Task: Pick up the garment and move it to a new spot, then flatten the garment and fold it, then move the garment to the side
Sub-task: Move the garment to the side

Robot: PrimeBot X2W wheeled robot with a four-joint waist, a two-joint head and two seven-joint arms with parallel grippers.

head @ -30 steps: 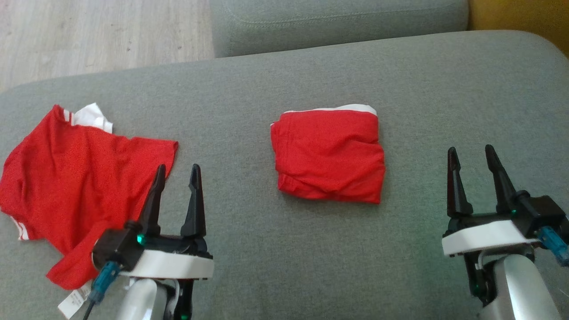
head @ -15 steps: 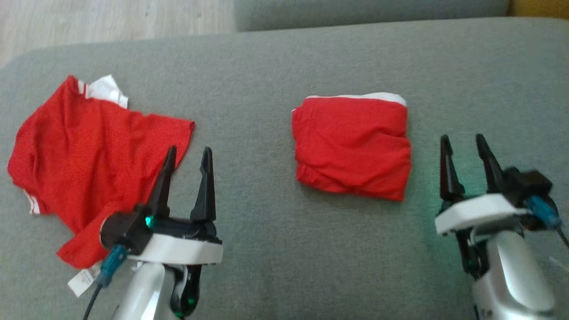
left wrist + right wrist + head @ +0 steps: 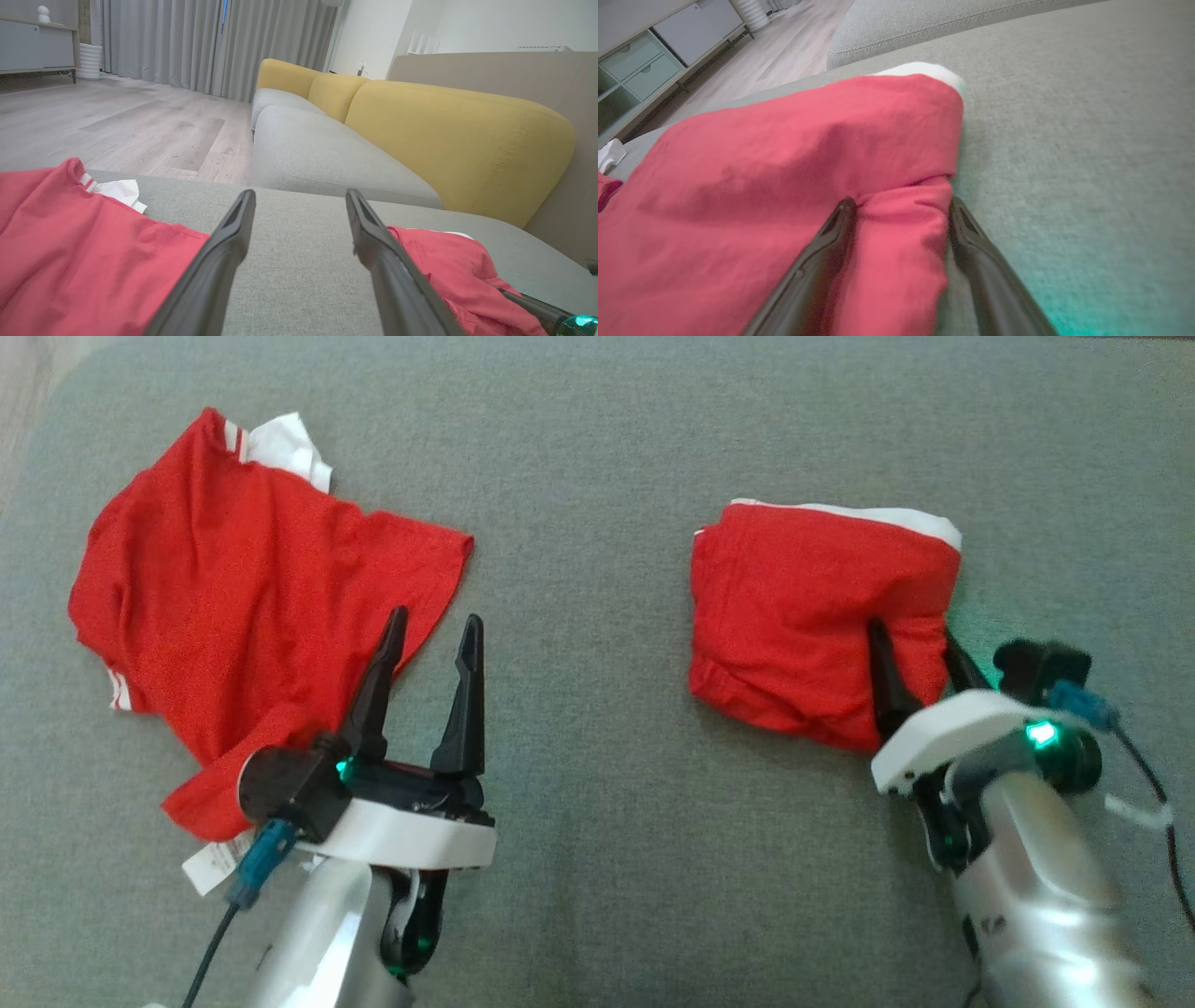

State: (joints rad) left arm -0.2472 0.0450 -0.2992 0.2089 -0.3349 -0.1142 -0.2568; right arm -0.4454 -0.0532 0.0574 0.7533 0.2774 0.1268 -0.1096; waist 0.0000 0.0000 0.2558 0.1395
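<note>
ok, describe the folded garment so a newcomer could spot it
On the grey sofa cushion lie two red garments. The folded garment is the right-hand one, the right end effector open around its near edge. Unlike the spread-out shirt, it is a compact rectangle with a white far edge.

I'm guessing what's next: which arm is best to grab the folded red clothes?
Right. The right gripper is open, fingers astride an edge of the folded garment. The left gripper is open too, but over by the unfolded garment.
</note>
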